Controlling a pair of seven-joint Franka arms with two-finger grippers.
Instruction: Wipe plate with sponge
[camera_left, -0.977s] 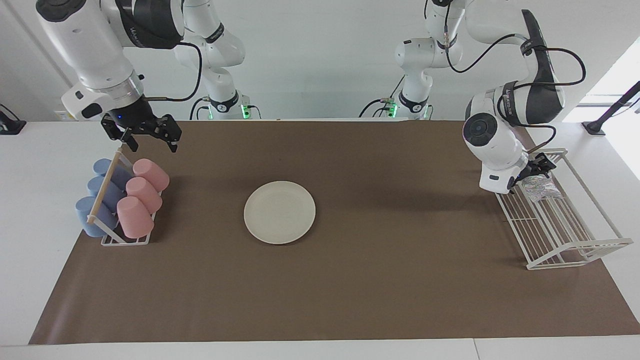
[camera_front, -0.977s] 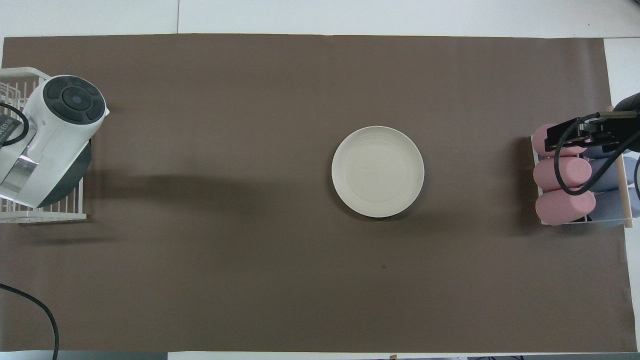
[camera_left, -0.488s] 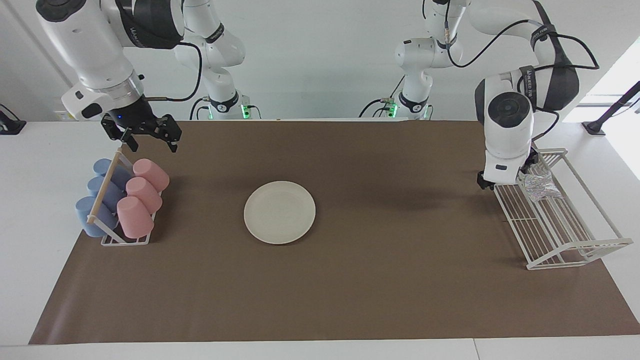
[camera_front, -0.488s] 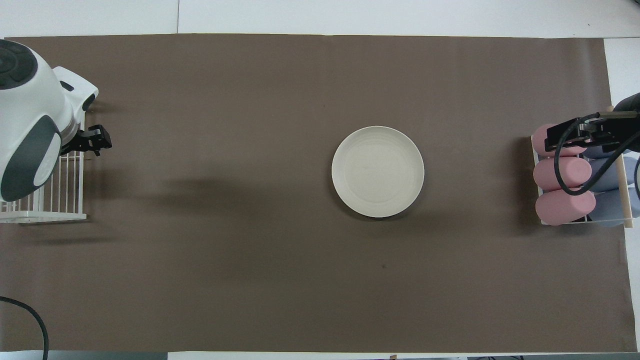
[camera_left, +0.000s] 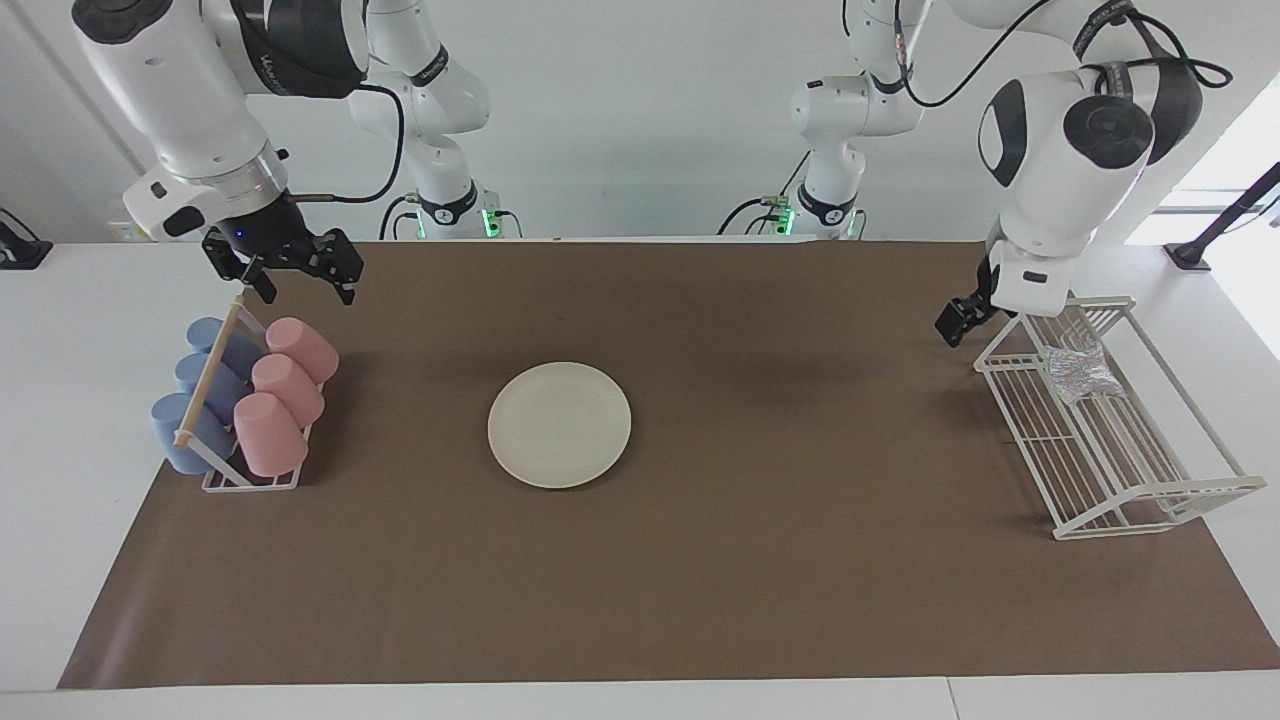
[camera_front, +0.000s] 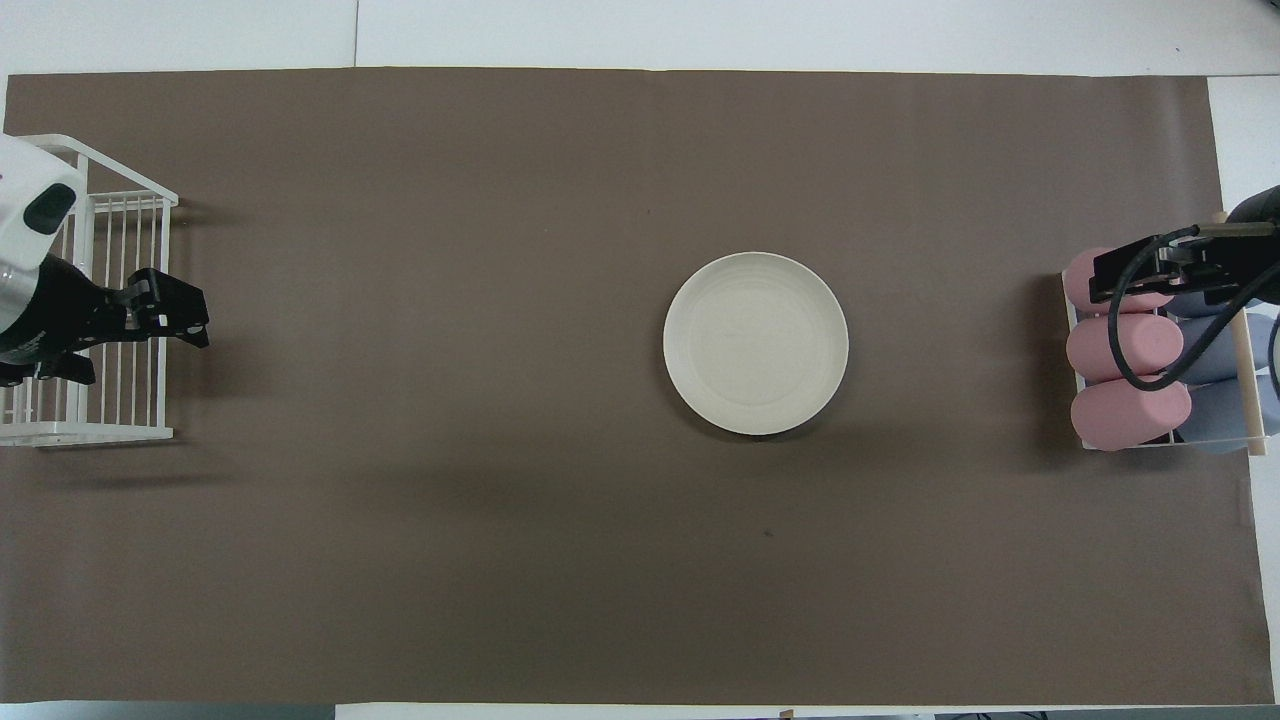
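Note:
The cream-white plate (camera_left: 559, 424) lies flat on the brown mat in the middle of the table; it also shows in the overhead view (camera_front: 756, 343). The silvery sponge (camera_left: 1080, 375) lies in the white wire rack (camera_left: 1120, 470) at the left arm's end of the table. In the overhead view the sponge is hidden under the left arm. My left gripper (camera_left: 957, 323) is open and empty, up in the air over the mat beside the rack's end; it also shows from above (camera_front: 195, 325). My right gripper (camera_left: 297, 280) is open and empty over the cup rack, waiting.
A cup rack (camera_left: 215, 480) with several pink and blue cups (camera_left: 268, 434) stands at the right arm's end of the table, also seen from above (camera_front: 1128, 415). The wire rack (camera_front: 120, 430) stands on the mat's edge.
My left gripper has lifted away from the sponge in the wire rack and swung out over the mat beside the rack. The sponge stays in the rack. The right arm has not moved.

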